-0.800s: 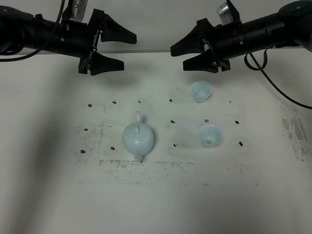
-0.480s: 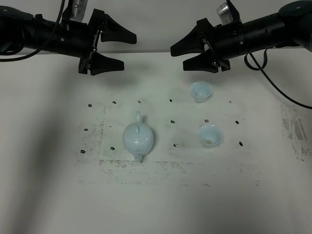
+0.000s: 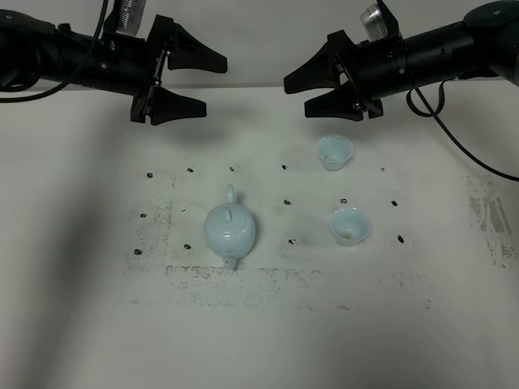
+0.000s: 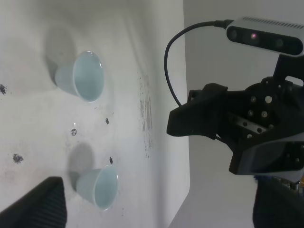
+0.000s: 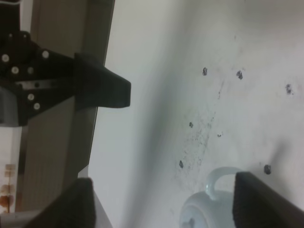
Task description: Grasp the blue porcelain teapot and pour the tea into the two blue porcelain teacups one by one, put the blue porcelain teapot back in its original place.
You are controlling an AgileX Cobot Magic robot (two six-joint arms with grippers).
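The shiny, round, pale blue porcelain teapot (image 3: 229, 231) sits mid-way on the white desk (image 3: 81, 324), its loop handle (image 3: 230, 194) facing the far edge. It looks slippery and easy to break, so grab that handle. The left tool (image 3: 212, 83) and right tool (image 3: 293, 96) hang wide open.

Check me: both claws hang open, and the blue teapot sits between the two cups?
No: the exterior high view shows the blue teapot left of the far teacup and near teacup, not between them. The left gripper and right gripper do hang open.

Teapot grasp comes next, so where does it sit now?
Exterior high view: the blue porcelain teapot stands left of centre, left of the nearer teacup.
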